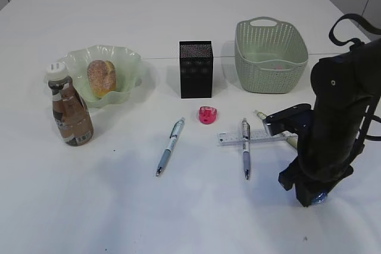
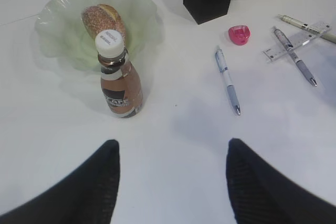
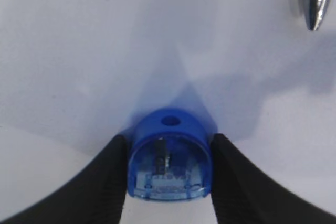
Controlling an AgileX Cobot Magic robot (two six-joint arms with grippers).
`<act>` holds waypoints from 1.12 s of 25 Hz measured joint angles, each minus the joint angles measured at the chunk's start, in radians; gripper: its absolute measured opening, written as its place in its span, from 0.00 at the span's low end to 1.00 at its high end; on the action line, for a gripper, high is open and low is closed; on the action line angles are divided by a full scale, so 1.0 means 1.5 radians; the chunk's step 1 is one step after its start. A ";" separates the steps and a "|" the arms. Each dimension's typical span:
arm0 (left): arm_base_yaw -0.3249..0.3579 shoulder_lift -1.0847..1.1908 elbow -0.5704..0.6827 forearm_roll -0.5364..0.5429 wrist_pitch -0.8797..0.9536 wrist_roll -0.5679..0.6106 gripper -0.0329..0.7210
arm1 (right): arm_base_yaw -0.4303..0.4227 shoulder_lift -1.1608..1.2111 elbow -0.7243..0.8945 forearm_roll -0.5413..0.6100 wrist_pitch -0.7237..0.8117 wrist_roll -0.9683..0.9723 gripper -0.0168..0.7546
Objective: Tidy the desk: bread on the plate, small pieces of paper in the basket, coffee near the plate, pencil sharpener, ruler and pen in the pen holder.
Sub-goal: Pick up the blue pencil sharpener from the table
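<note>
The blue pencil sharpener (image 3: pixel 169 157) sits on the desk (image 1: pixel 178 218) at its front right, between the right gripper (image 3: pixel 169 163) fingers, which touch both its sides; squeeze evenly and lift straight, clear of the pen tip (image 3: pixel 314 6); the left gripper (image 2: pixel 170 174) hangs open.

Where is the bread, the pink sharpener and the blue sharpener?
bread (image 1: pixel 101 77): exterior view, on its speckled top, in the green dish.
pink sharpener (image 1: pixel 207 115): exterior view, on its middle.
blue sharpener (image 3: pixel 169 163): right wrist view, on its clear blue body.
</note>
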 joint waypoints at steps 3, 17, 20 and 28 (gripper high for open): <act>0.000 0.000 0.000 0.000 0.000 0.000 0.64 | 0.000 0.000 0.000 0.000 0.000 0.000 0.47; 0.000 0.000 -0.001 0.000 0.000 0.000 0.64 | 0.000 0.000 -0.050 0.021 0.087 0.000 0.46; 0.000 0.000 -0.001 -0.001 0.000 0.000 0.64 | 0.000 0.000 -0.071 0.047 0.133 0.002 0.46; 0.000 0.000 -0.004 -0.003 -0.018 -0.001 0.64 | 0.000 0.001 -0.187 0.119 0.190 -0.010 0.46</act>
